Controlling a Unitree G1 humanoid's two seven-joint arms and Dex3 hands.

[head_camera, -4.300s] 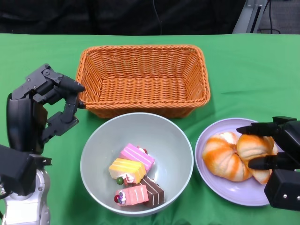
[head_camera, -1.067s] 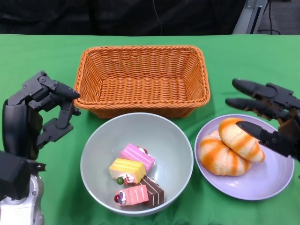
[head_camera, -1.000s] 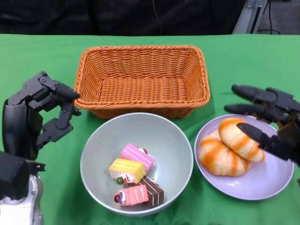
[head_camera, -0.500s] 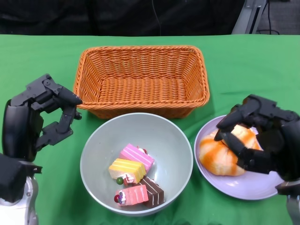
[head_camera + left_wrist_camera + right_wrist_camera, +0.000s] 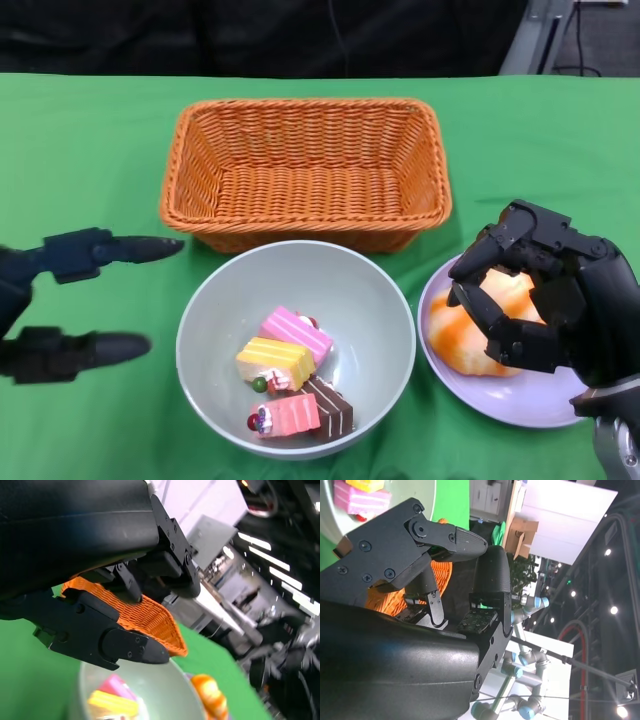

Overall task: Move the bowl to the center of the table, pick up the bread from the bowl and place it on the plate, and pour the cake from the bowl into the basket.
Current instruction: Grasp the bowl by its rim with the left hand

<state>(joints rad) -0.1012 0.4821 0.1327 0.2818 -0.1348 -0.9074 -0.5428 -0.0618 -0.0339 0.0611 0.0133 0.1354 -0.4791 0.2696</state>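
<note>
The right hand [image 5: 545, 295] hangs over the plate [image 5: 515, 400], its fingers curled in above the bread [image 5: 470, 335]; whether they actually grip the bread cannot be told from either view. The bread lies on the plate, which sits just to the right of the bowl [image 5: 215, 325]. The left hand [image 5: 70, 300] is to the left of the bowl, open, with its fingers [image 5: 125, 248] spread apart and pointing toward the bowl, holding nothing. The bowl stands at the middle of the green table [image 5: 90, 150], and inside it lie the cake pieces [image 5: 290, 375]: pink, yellow, brown and red ones, bunched toward its near side. The basket [image 5: 305, 170] stands just behind the bowl, its near rim close to the bowl's far rim.
</note>
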